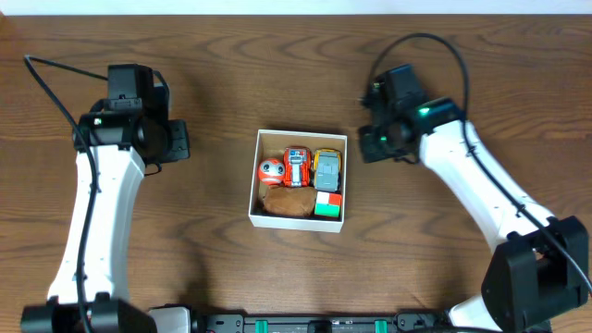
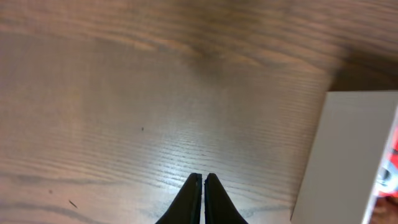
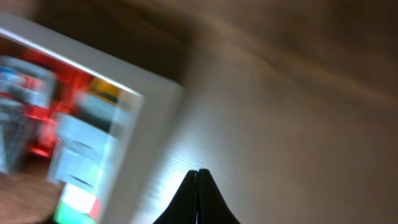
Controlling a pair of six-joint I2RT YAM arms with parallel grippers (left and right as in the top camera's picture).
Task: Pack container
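Even light; blurred right-wrist view.

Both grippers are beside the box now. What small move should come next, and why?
Probably pull both back to a rest pose: the left gripper and the right gripper are shut and empty, the toys lie inside the container, and no toy shows outside it.

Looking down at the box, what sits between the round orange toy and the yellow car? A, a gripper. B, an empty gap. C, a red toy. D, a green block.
C: in the overhead view, the red toy lies inside the box, with the round orange toy on one side and the yellow car on the other.
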